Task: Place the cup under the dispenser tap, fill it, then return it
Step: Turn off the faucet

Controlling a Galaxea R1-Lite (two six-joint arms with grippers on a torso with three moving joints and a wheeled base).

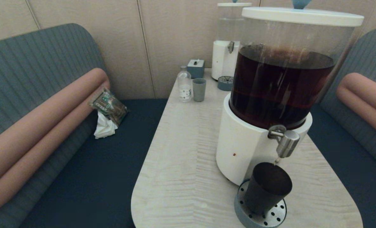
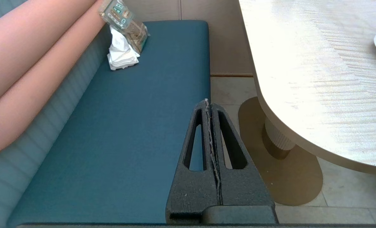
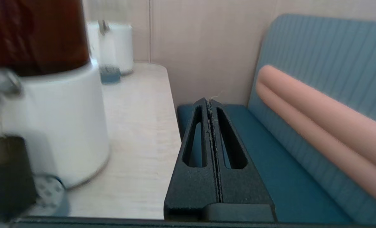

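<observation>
The cup is standing on the drip tray beneath the dispenser tap. The left gripper and right gripper are hanging clenched and empty beside the table.

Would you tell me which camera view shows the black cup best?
The head view: the cup stands whole on the perforated drip tray, directly under the dispenser tap. The right wrist view catches only a blurred part at its edge; the left wrist view shows none of it.
</observation>
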